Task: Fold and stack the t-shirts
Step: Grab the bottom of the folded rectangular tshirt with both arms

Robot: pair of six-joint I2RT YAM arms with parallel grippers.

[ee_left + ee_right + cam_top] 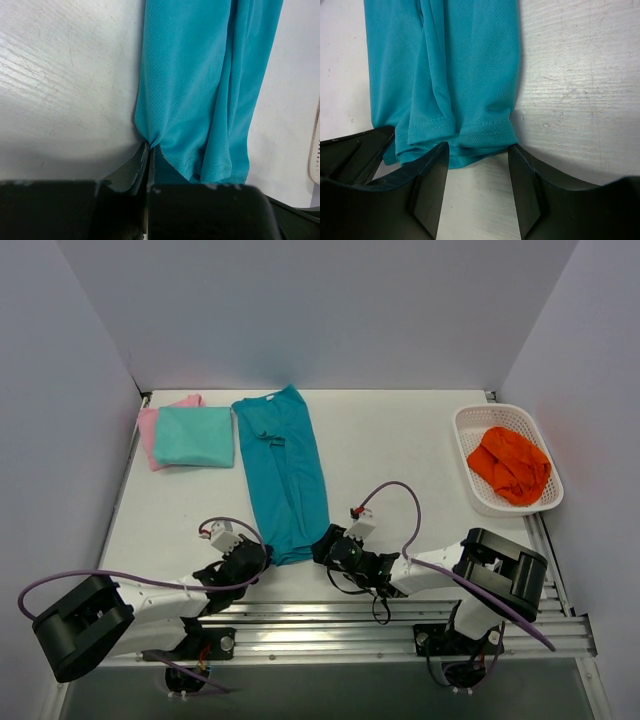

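The teal t-shirt lies on the bench as a long, narrow strip, already folded lengthwise. It runs from the middle of the far edge down towards the near edge, with its hem end nearest the arms. The step in hand looks like the crosswise fold, and both arms are gathered at that hem.

The left hand is clamped on the near-left corner of the hem, with the cloth puckering into the closed jaws. The right hand stands apart at the near-right corner. Its two fingers straddle the doubled hem edge, which lies just at their tips and is not yet pinched.

At the far left corner of the bench a folded aqua-mint t-shirt rests on a pink t-shirt, well apart from the teal one. A white basket at the right edge holds a bundle of orange cloth.

The next move probably calls for the right hand to ease forward and close on all layers of its corner. Both hands would then lift together and carry the hem towards the collar end, keeping the strip taut and square. A risk is that the right hand catches only the top layer, so that the fold opens as it rises.
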